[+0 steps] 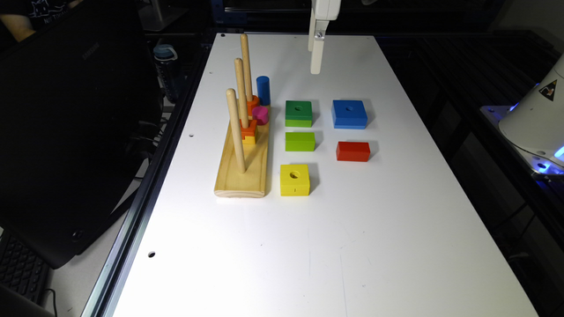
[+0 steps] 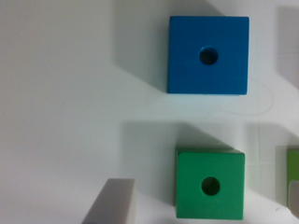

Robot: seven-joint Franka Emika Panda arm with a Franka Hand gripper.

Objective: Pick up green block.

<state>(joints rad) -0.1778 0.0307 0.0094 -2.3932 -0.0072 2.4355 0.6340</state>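
Observation:
The green block (image 1: pixel 298 113) is square, with a dark green top, a round centre hole and a lime lower layer. It rests on the white table (image 1: pixel 308 229), beside the peg board. My gripper (image 1: pixel 316 66) hangs well above the table, beyond the block toward the far end. In the wrist view the green block (image 2: pixel 210 184) lies below, between one pale finger (image 2: pixel 112 203) and the edge of the other finger (image 2: pixel 294 198). The fingers stand wide apart with nothing held, so the gripper is open.
A blue square block (image 1: pixel 349 113) sits to the exterior view's right of the green one. A lime rectangular block (image 1: pixel 300 141), a red block (image 1: pixel 353 151) and a yellow block (image 1: pixel 294 179) lie nearer. The wooden peg board (image 1: pixel 243 163) stands at the exterior view's left, with a blue cylinder (image 1: pixel 263 90).

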